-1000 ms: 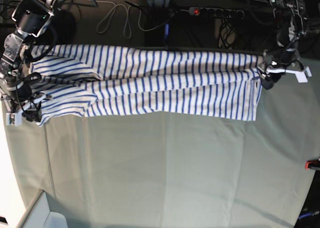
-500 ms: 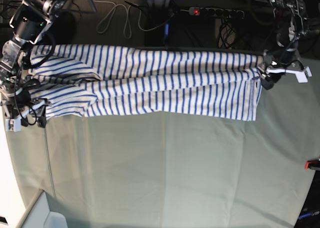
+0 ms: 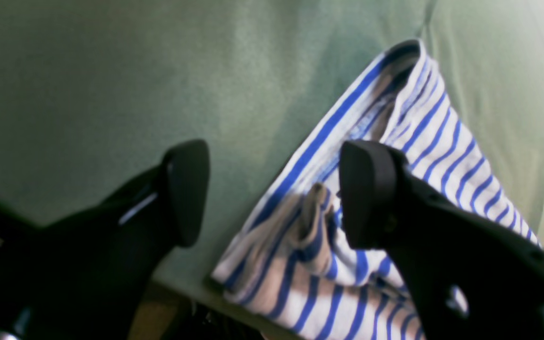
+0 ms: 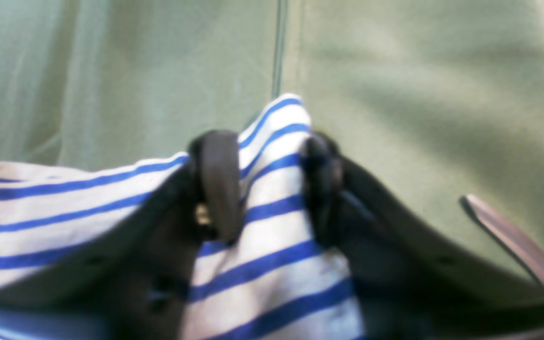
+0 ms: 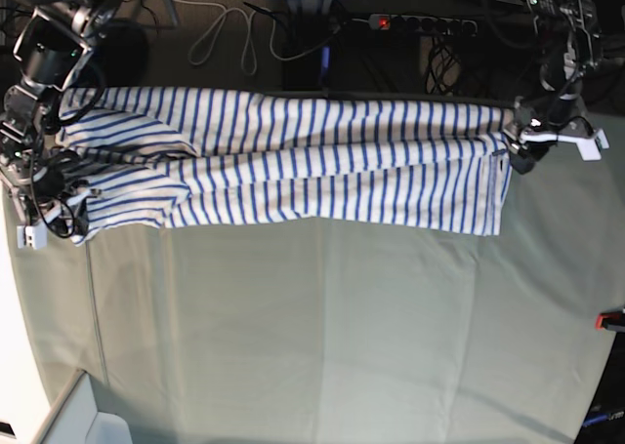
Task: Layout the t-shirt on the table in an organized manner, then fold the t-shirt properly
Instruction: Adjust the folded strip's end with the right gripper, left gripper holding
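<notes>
Though the t-shirt (image 5: 322,166) lies striped, no writing reads.

Both arms were black, jointed and strung with dark cables. The left gripper (image 3: 272,193) carried two thick matte-black fingers (image 3: 366,193) with rounded, paddle-like pads. The right gripper (image 4: 267,184) had similar dark fingers (image 4: 217,182), a small white block beside its wrist in the base view.
</notes>
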Controlling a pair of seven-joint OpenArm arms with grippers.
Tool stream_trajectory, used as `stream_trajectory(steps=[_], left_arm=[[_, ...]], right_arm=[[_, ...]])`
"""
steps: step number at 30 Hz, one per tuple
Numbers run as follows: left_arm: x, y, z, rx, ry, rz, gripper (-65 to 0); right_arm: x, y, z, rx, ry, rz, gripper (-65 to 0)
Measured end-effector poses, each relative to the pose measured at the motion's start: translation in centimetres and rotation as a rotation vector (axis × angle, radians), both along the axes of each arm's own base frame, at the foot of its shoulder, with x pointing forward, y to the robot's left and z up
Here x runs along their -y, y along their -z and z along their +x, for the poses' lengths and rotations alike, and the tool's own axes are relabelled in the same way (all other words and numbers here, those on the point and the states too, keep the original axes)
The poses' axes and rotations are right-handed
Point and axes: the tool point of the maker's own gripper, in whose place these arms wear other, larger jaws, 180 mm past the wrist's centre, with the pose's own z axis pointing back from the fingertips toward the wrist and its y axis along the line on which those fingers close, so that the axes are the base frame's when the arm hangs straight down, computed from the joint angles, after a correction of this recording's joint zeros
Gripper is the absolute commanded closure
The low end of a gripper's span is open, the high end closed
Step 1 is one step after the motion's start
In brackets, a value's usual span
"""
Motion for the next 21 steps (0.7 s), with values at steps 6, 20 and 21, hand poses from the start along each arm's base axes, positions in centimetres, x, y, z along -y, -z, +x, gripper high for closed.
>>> stream_trajectory(steps=[6, 20, 21], left_arm=[[0.0, 0.0, 0.0, 0.001, 0.001, 0.002, -41.8], [0.0, -0.1, 0.1, 0.003, 0.0, 0.003, -41.9], [0.0, -0.1, 0.1, 0.003, 0.0, 0.002, -41.9]], right_arm=[[0.0, 0.0, 0.0, -0.001, -0.001, 0.0, 0.0], [0.8, -5.7, -1.8, 0.149, 0.071, -0.115, 0.0], [0.8, -5.9, -2.2, 0.159, 0.079, -0.117, 0.0]])
